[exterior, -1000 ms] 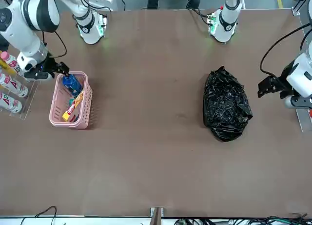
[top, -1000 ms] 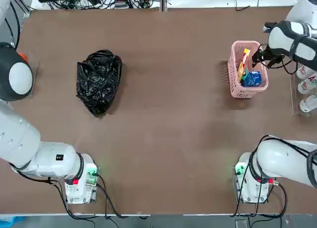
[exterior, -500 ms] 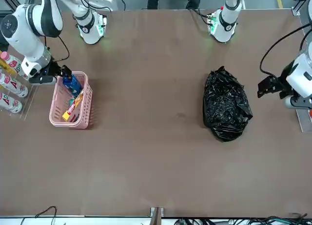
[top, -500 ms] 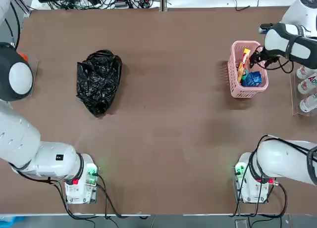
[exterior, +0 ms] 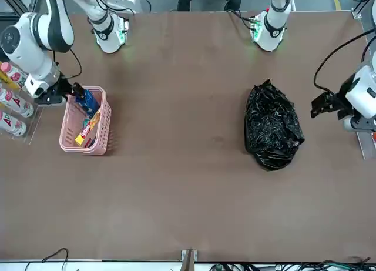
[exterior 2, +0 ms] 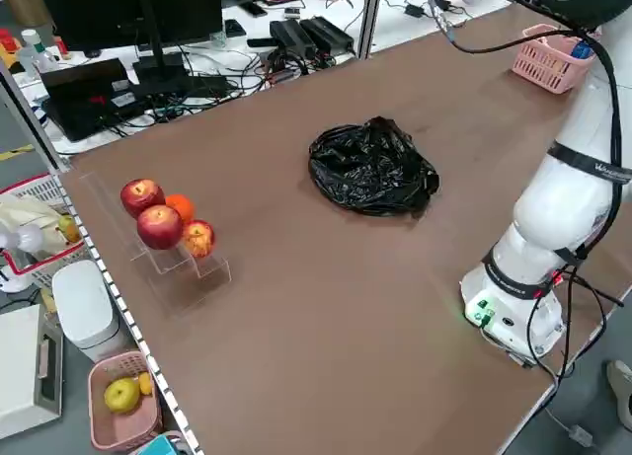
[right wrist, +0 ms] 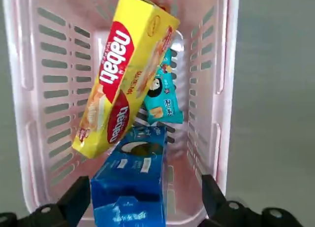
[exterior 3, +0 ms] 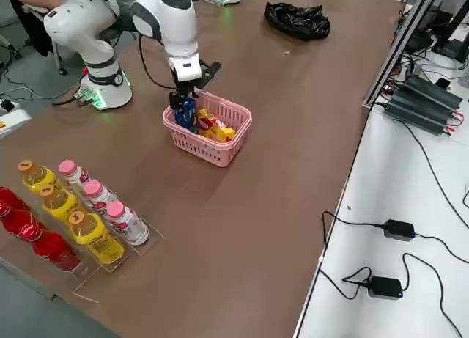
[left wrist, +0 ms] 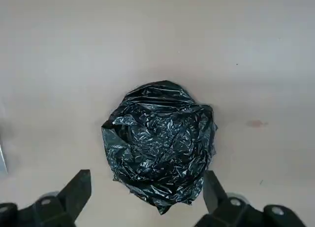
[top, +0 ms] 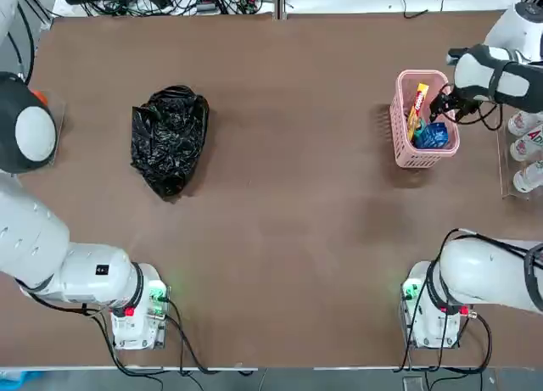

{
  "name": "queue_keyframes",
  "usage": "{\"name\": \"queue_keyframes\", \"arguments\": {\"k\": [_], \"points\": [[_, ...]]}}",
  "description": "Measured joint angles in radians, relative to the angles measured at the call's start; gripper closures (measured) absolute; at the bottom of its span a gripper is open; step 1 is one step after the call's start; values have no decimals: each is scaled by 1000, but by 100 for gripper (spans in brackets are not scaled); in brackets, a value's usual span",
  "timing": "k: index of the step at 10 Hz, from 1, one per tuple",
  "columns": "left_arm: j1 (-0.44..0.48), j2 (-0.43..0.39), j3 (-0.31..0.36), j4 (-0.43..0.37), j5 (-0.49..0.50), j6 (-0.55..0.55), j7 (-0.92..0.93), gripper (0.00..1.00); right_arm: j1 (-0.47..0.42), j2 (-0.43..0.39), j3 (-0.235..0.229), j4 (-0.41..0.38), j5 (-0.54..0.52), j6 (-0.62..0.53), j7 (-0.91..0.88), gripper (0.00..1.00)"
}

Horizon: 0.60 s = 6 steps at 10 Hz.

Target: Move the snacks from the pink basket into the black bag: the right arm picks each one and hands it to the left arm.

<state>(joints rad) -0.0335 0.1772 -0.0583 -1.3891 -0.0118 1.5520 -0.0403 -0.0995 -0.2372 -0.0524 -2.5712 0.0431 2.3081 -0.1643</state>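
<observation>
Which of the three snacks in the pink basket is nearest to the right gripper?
The blue pack: it lies right between the open right gripper's fingers. The yellow pack and teal pack lie farther off.

Bare table (top: 288, 179) between pink basket (top: 399, 128) and black bag (top: 168, 141).

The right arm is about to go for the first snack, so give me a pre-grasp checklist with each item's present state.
1. Right gripper jaws open: ok.
2. Right gripper over the pink basket, blue pack between the jaws: ok.
3. Snacks in the basket: blue pack, yellow pack, teal packet: ok.
4. Yellow pack leans over the blue pack's far end; clean lift: cannot tell.
5. Left gripper jaws open, above the black bag: ok.
6. Bag mouth open to receive: cannot tell.
</observation>
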Motion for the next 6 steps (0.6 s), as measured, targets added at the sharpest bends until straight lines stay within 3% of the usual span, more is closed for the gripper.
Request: {"name": "queue_keyframes", "arguments": {"k": [6], "points": [[0,1,1,0,0,0,-1,0,-4,6,0,-17,34,9,0,0]]}}
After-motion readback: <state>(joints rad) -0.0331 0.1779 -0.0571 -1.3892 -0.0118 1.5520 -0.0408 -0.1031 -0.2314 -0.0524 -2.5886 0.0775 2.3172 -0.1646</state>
